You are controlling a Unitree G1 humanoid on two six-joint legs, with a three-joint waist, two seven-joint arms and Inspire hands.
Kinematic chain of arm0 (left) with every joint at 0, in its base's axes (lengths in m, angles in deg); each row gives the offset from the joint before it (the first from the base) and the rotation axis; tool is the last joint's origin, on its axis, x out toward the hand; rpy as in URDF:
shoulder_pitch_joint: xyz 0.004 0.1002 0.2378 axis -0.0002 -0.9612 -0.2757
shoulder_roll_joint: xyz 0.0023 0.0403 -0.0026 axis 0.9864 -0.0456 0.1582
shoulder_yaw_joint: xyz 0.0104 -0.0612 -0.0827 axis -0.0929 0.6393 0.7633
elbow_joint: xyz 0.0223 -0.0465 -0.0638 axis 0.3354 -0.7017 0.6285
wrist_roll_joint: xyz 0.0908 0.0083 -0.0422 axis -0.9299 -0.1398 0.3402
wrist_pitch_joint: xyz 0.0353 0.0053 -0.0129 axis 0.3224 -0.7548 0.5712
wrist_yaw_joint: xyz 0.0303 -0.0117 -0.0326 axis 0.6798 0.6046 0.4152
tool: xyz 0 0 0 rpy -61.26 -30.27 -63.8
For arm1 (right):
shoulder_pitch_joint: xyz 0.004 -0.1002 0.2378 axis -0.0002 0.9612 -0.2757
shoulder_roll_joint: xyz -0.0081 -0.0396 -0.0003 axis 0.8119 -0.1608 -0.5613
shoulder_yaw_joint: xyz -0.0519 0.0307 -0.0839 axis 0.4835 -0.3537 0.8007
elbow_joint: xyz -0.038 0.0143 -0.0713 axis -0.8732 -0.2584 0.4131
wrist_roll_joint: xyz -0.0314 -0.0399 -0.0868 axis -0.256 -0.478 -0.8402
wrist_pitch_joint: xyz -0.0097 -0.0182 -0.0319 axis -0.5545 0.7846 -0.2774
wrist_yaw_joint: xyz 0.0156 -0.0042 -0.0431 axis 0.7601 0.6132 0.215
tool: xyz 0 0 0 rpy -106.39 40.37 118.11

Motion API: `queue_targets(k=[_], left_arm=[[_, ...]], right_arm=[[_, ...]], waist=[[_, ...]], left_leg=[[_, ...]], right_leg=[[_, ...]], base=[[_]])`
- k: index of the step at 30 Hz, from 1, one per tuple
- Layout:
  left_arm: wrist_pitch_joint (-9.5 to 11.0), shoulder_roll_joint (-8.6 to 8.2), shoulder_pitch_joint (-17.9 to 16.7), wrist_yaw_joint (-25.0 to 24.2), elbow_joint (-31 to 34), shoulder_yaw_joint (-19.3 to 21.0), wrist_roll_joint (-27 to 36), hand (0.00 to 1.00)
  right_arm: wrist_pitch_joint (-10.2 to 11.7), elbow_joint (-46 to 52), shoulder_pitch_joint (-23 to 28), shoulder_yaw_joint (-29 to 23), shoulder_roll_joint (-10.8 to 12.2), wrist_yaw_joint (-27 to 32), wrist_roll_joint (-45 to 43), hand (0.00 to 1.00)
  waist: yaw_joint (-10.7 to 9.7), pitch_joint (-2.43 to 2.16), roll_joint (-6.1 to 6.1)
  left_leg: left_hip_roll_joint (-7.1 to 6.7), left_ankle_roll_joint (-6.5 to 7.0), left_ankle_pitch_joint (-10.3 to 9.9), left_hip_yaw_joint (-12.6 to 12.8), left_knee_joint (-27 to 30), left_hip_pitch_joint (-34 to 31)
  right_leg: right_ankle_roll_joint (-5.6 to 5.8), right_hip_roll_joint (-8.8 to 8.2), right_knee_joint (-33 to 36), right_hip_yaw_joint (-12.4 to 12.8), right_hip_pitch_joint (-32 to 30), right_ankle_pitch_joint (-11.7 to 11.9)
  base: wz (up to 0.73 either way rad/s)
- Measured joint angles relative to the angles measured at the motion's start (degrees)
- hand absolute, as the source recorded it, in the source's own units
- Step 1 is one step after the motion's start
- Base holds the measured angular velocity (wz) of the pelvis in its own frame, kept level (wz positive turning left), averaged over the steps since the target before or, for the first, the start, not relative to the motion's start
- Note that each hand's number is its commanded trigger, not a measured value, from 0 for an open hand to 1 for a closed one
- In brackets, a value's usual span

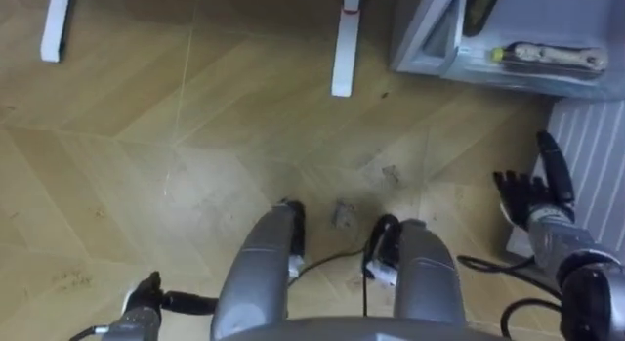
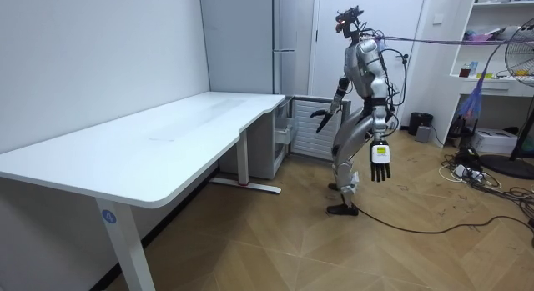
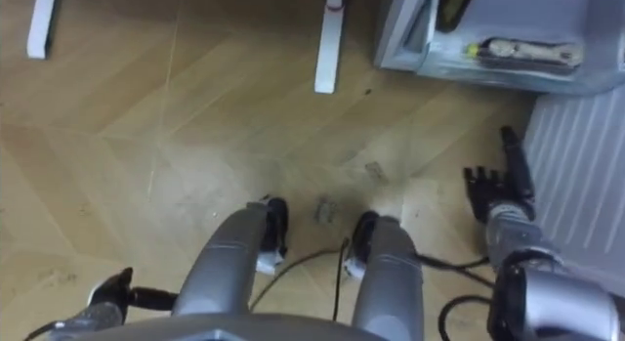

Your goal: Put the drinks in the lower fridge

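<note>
The robot stands on the pale wooden floor [image 1: 195, 165] at the end of the long white desk [image 2: 150, 141], facing the tall grey fridge [image 2: 292, 32]. Its right hand [image 1: 527, 199] is lifted out in front, fingers straight and spread, holding nothing. Its left hand [image 2: 380, 163] hangs by its hip, fingers straight and pointing down, also holding nothing.

Ahead of the right fingertips, and a little to their inner side, sits the open grey plastic compartment [image 1: 430, 38] low on the fridge. A pale bottle-shaped thing with a yellow end [image 1: 547, 55] lies flat in it, well apart from the fingers. I take that for one of the drinks, though I cannot be sure. A white ribbed panel [image 1: 591, 150] lies just past the outer side of the right fingers, near them; whether they touch I cannot tell.

To my eye this is a step between carries: the robot is at the fridge with neither hand loaded. If more drinks remain, the next move calls for turning away to find one, then closing the fingers round it. If that one was the last, the right hand need only push the compartment shut with flat fingers.
</note>
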Motion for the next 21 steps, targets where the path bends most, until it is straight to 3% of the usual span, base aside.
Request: queue_targets(k=[4,8,12,14,21], left_arm=[[-0.14,1.67,0.09,0.06,-0.04,-0.81,0.63,0.00],[-0.38,2.79,0.27,0.20,1.39,-4.09,0.65,0.00],[-1.04,3.68,0.01,1.26,3.95,-6.44,0.66,0.00],[-1.00,4.09,-0.02,1.28,6.22,-6.65,0.66,0.00],[-0.86,4.73,-0.16,1.11,9.71,-6.86,2.45,0.00]], right_arm=[[0.51,0.04,-4.27,0.08,-2.87,0.01,0.00,0.00],[0.57,1.26,-7.54,2.42,-6.45,0.02,0.47,0.00],[0.58,1.92,-10.28,6.78,-7.75,-0.01,0.74,0.00],[0.60,2.80,-11.88,9.11,-8.41,-0.05,1.01,0.00],[0.62,5.23,-15.54,9.17,-10.65,-0.55,1.09,0.00]], waist=[[0.06,-0.01,-0.11],[0.29,0.00,-0.47],[0.48,0.00,-1.75],[0.85,-0.01,-2.39],[1.07,0.00,-3.43]], left_leg=[[-0.07,-0.47,-1.09,-1.32,6.60,-7.43],[-0.91,-0.38,-2.00,-1.88,12.39,-14.20],[-1.13,-0.42,-2.98,-1.68,16.58,-18.03],[-1.17,-0.65,-3.84,-2.08,19.61,-20.40],[-2.83,-0.65,-4.25,-2.41,22.40,-22.68]], right_leg=[[-1.40,-1.05,6.57,-0.70,-6.48,-2.04],[-1.84,-2.67,13.00,-0.47,-12.80,-3.83],[-1.86,-3.34,17.62,0.26,-16.87,-5.01],[-2.57,-3.84,20.50,0.21,-18.80,-6.24],[-2.40,-6.35,24.42,0.01,-20.49,-8.06]], base=[[0.13],[0.18],[0.01],[0.03],[0.17]])
